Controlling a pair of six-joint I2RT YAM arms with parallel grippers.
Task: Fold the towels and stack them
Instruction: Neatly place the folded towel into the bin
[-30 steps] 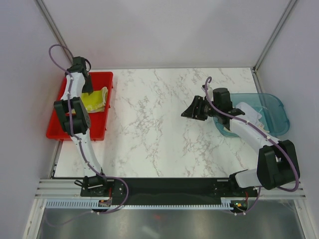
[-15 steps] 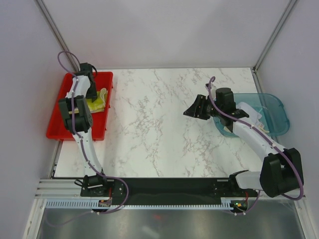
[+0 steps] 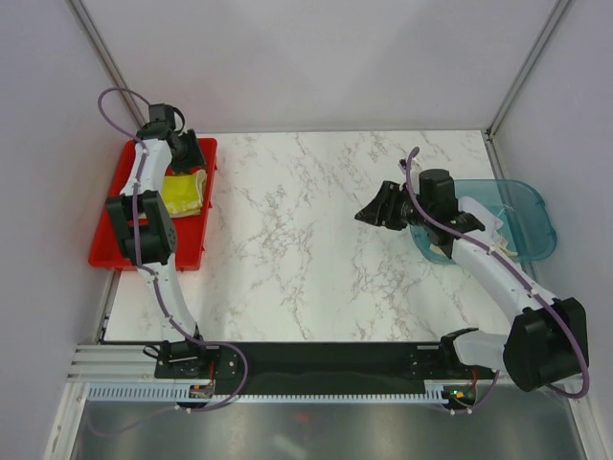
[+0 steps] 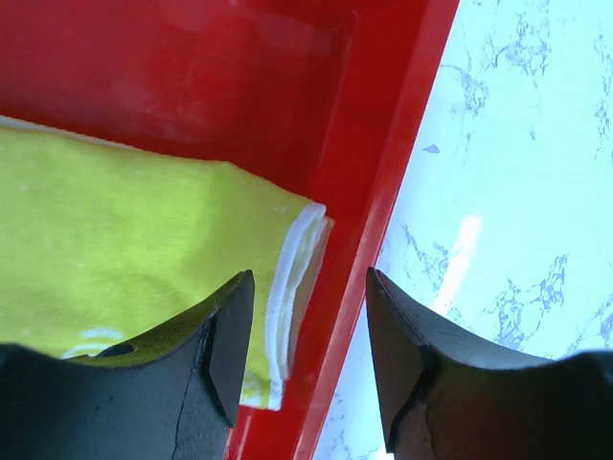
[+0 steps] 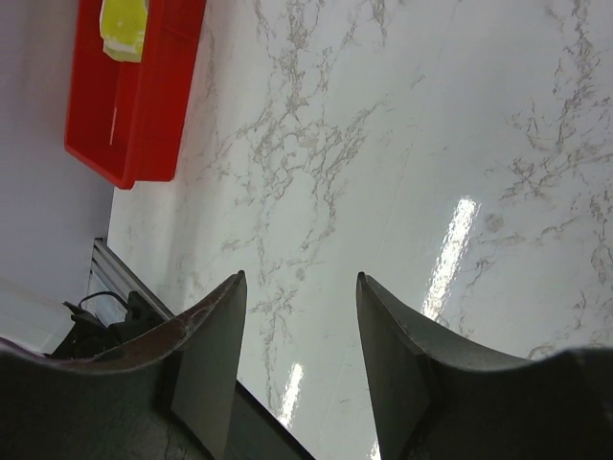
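Two arms aloft | left arm stretched forward, left claw spread, empty, above yellow towel in red tray | right arm bent, right claw spread, empty, over table

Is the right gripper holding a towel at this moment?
No, in the right wrist view the right gripper stands open with nothing in it, and only the marble table shows between its fingers.

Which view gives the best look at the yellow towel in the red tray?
Left wrist: the yellow towel fills the left part of the frame, its white-edged fold clear. Top external shows it small in the red tray; right wrist, a distant yellow speck.
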